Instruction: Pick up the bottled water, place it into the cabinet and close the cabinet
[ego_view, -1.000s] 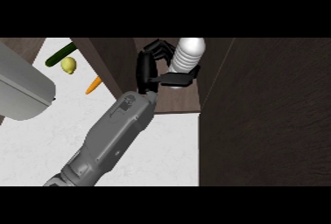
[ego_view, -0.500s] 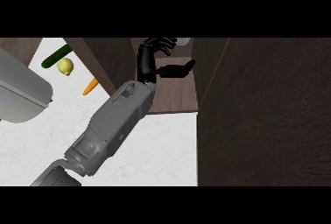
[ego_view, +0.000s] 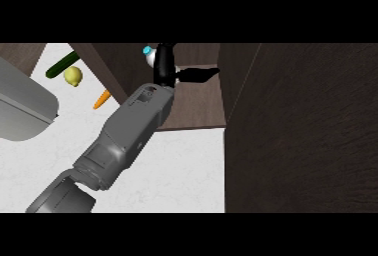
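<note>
The left hand (ego_view: 167, 65) reaches into the dark wooden cabinet (ego_view: 199, 107), its fingers over the released bottled water (ego_view: 150, 54), which it mostly hides; only the pale body and blue cap peek out at the top. A cucumber (ego_view: 62, 65), lemon (ego_view: 72, 76) and carrot (ego_view: 102, 99) lie on the white counter (ego_view: 177, 170) at the left.

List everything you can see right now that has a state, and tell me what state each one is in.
Bottled water: inside the cabinet, mostly hidden behind the hand; only its cap end shows.
Hand: inside the cabinet at the bottle, which it has let go.
Cabinet door: open.
Cabinet shelf: exposed, arm reaching over it.
Lemon: lying on the counter.
Carrot: lying on the counter.
Cucumber: lying on the counter.
</note>
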